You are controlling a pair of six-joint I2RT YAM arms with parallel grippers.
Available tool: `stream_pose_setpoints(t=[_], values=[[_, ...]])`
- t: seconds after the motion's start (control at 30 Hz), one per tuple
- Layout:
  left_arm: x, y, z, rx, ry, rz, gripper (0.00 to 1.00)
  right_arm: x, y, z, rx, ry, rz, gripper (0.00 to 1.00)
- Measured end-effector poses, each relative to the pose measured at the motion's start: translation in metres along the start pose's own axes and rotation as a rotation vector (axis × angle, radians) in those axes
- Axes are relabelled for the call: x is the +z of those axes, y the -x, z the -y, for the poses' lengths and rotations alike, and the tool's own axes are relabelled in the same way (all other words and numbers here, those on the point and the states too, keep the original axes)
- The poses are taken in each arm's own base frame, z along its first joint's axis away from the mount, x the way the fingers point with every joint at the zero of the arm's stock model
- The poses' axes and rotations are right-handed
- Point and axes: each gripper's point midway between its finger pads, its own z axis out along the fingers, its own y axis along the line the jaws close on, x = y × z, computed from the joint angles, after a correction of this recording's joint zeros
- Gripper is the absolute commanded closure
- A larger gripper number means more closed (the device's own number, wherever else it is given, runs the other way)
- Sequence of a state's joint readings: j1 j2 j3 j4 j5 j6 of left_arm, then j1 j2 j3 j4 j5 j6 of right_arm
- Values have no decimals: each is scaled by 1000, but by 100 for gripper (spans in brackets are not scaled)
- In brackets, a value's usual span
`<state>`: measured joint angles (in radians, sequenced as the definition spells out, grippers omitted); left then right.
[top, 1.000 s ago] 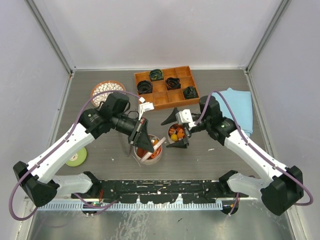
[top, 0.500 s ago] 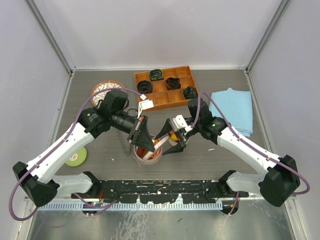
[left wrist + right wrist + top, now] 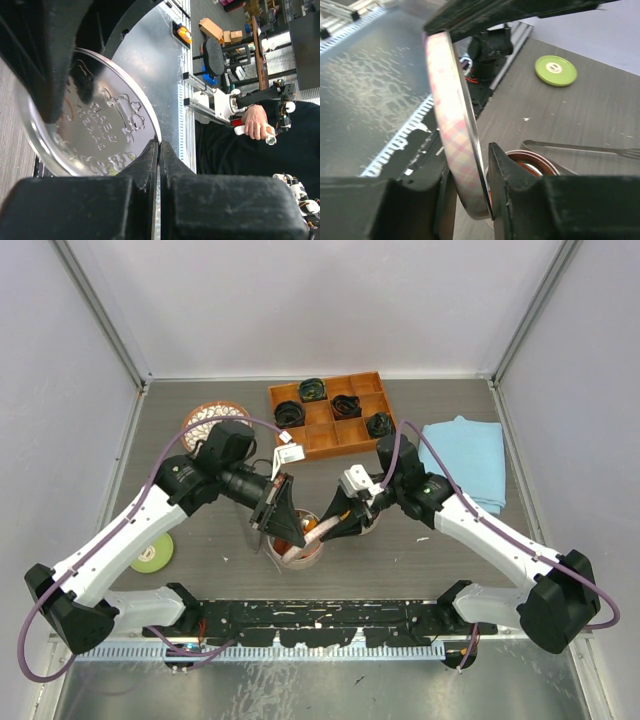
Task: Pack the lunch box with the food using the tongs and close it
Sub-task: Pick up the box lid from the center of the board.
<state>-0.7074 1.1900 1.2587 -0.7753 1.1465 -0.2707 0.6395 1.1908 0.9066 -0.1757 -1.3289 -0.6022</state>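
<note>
Left claw (image 3: 159, 150) clenched tight, tips at the rim of a silver embossed lid (image 3: 95, 125); cannot tell whether pinching it. Round lunch box (image 3: 296, 560) mid-surface (image 3: 400, 560), orange-red food (image 3: 290, 542) inside. Lid on edge above it, pink-checked rim clamped in right claw (image 3: 470, 161). Slim metal tongs (image 3: 580, 148) flat beside the box. One lid, one tongs; farther back, one tray (image 3: 330, 425), four dark coils (image 3: 347, 406).
</note>
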Motion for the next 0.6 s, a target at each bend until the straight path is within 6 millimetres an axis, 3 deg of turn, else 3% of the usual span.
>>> stream_pose_setpoints(t=[0.13, 0.23, 0.3, 0.33, 0.4, 0.53, 0.6], values=[[-5, 1, -1, -3, -4, 10, 84, 2, 0, -13, 38, 52, 24, 86], [-10, 4, -9, -11, 22, 29, 67, 2, 0, -14, 67, 51, 24, 91], [-13, 6, -15, -24, 43, 45, 46, 2, 2, -14, 87, 46, 24, 94], [-15, 8, -19, -28, 54, 56, 41, 2, 3, -13, 101, 42, 24, 96], [-22, 13, -29, -49, 88, 88, 32, 2, 4, -11, 149, 22, 19, 98], [-48, 32, -63, -119, 215, 214, 3, 1, -3, 3, 313, -90, -5, 100], [-64, 37, -84, -179, 288, 291, 2, 1, -14, 8, 424, -153, -13, 100]])
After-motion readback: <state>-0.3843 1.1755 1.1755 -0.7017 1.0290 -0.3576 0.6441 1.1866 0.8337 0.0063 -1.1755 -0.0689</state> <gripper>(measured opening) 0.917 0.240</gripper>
